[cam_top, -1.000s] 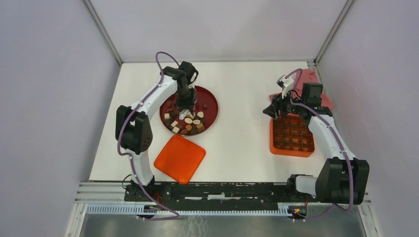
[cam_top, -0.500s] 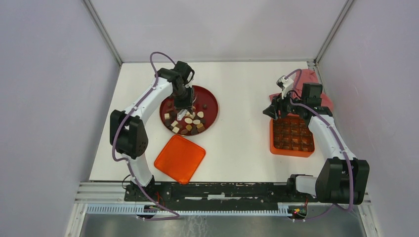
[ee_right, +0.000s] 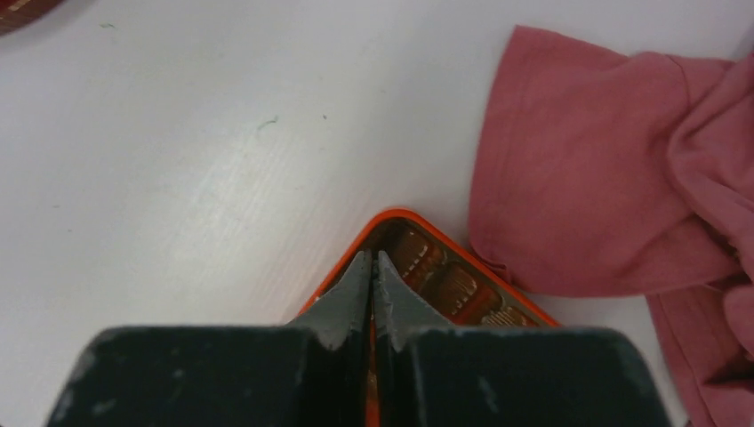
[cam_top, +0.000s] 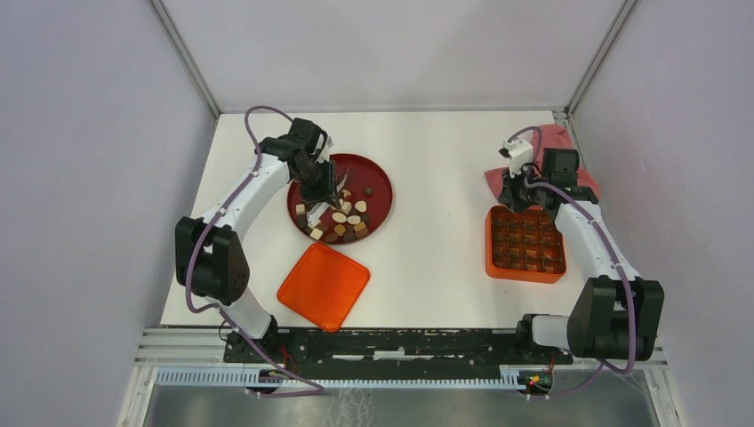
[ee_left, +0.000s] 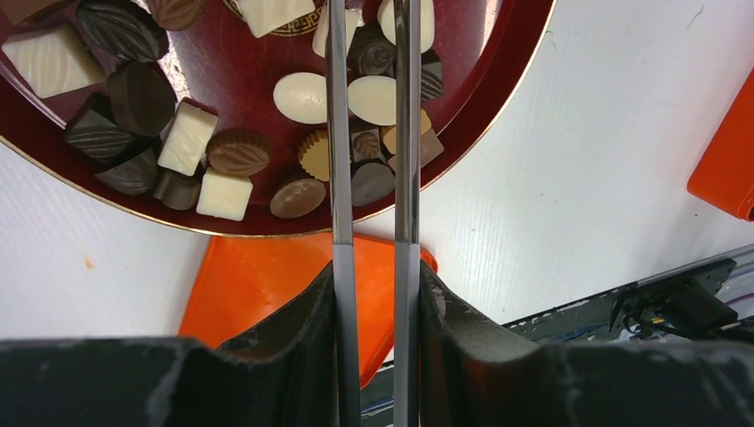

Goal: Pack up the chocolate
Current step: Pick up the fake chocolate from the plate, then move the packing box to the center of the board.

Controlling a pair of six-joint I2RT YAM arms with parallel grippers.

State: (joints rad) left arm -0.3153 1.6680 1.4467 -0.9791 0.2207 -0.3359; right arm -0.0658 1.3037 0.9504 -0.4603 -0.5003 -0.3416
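Several chocolate pieces (cam_top: 342,222) (ee_left: 302,96), dark, tan and cream-white, lie on the round dark red plate (cam_top: 381,181) (ee_left: 240,89). My left gripper (cam_top: 318,183) (ee_left: 375,267) is shut on a pair of metal tongs (ee_left: 339,133). The blades reach out over the plate, and their tips run off the top of the left wrist view. The orange box (cam_top: 489,242) (ee_right: 402,215) sits at the right with its grid of compartments. My right gripper (cam_top: 509,197) (ee_right: 372,258) is at the box's far left corner, jaws together and empty.
An orange lid (cam_top: 324,286) (ee_left: 267,285) lies flat in front of the plate. A pink cloth (cam_top: 556,142) (ee_right: 605,178) is bunched behind the box, by the back right corner post. The arm bases and a metal rail line the near edge.
My left arm swung left and tilted, keeping the tongs over the plate. My right gripper went from open to shut at the box's corner and turned.
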